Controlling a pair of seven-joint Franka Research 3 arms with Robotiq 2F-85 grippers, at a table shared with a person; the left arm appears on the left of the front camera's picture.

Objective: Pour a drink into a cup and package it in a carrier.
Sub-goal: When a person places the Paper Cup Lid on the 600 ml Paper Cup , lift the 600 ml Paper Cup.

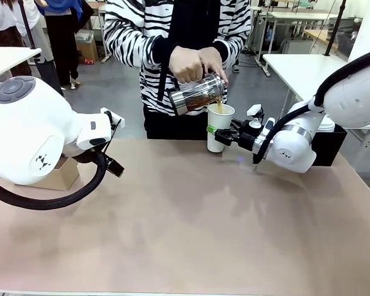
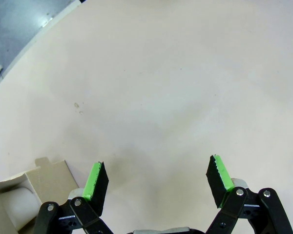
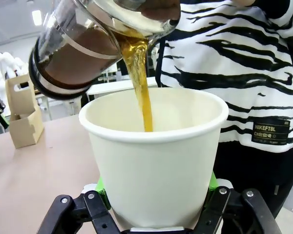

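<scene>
Cup (image 1: 220,126), front view: it is upright with its mouth open, close to the table's (image 1: 185,234) far edge and a little right of the middle. The right gripper (image 1: 224,135) comes in from the right and its fingers are clamped on the cup's lower wall. Whether the base rests on the tabletop I cannot tell. The person's hands (image 1: 191,61) tip a glass pitcher (image 1: 198,92) over the rim, and a thin stream of the amber drink (image 1: 219,106) falls inside. The left arm (image 1: 31,132) hangs over the left side. The tan carrier (image 1: 60,176) is partly hidden behind it, near the left edge and well apart from the cup. A black box (image 1: 333,145) sits behind the right arm at the far right. The middle and near parts of the table are bare, wide room between the two arms.

Left wrist view: the left gripper (image 2: 158,178) has its fingers spread wide with nothing between them, over bare tabletop. A corner of the carrier shows beside one finger at the bottom left. The table's edge curves across the top left corner, with grey floor beyond it.

Right wrist view: both green pads press the cup's sides. The stream enters near the middle of the cup's mouth. The carrier stands on the table at the far left.
</scene>
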